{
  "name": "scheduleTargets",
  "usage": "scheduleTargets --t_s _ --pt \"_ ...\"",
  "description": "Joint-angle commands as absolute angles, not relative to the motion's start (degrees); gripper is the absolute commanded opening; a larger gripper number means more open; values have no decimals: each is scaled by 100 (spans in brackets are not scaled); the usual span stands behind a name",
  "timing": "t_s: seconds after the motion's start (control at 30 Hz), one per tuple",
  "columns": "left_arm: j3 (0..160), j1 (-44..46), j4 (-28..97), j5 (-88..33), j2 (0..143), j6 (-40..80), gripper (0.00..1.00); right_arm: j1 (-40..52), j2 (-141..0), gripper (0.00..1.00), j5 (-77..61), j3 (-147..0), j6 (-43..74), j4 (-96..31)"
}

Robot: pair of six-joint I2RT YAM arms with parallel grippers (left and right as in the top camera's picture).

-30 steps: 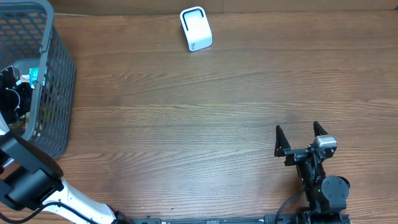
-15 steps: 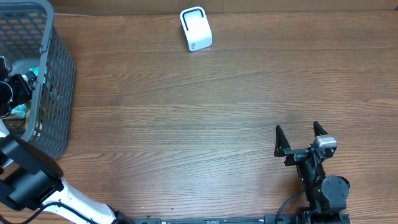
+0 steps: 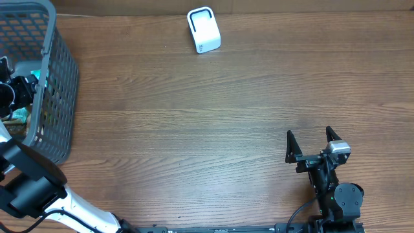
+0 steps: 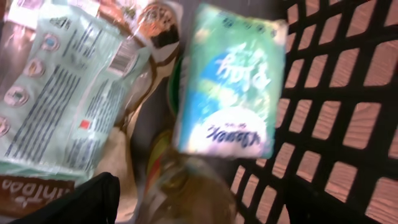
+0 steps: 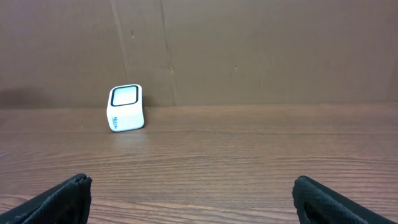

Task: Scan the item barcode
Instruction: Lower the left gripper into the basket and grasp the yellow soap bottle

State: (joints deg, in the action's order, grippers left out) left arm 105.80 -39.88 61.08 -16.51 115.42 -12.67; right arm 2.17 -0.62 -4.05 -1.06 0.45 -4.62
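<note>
The white barcode scanner stands at the table's far edge, also seen in the right wrist view as the scanner against the back wall. My left gripper is down inside the grey basket at the far left. In its wrist view the left gripper stands open, fingers wide apart over a blurred brownish item. A green and blue packet lies just beyond it, against the basket's mesh wall. My right gripper rests open and empty near the front right.
A pale green printed packet and other wrappers fill the basket's left side. The basket's black mesh wall stands close on the right of the left gripper. Bare wooden table lies between the right gripper and the scanner.
The left gripper has shifted slightly inside the basket, then held still. The right arm and the scanner have not moved.
</note>
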Motion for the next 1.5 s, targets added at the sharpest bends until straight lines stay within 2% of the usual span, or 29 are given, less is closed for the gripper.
scheduleTargets --t_s 0.0,0.1,0.33,0.53,0.73,0.9,1.13,1.47 --pt "10536 -3881 6073 -1520 11410 -1420 84 191 -16 100 -388 -45 69 -443" --pt "10536 -3850 6095 -1212 11410 -1413 79 191 -16 100 -388 -45 69 -440" --pt "10388 -3850 6071 -1135 11410 -1402 81 191 -16 100 -388 -45 69 -440" --pt "10363 -3848 6062 -1140 11410 -1398 73 191 -16 100 -388 -45 69 -440" --pt "10359 -3850 6060 -1135 11410 -1398 71 191 -16 100 -388 -45 69 -443" --pt "10357 -3848 6055 -1140 11413 -1398 65 191 -16 100 -388 -45 69 -440" --pt "10359 -3848 6064 -1140 11410 -1396 45 191 -16 100 -388 -45 69 -443" --pt "10545 -3850 6108 -982 11240 -1184 38 191 -16 100 -388 -45 69 -440"
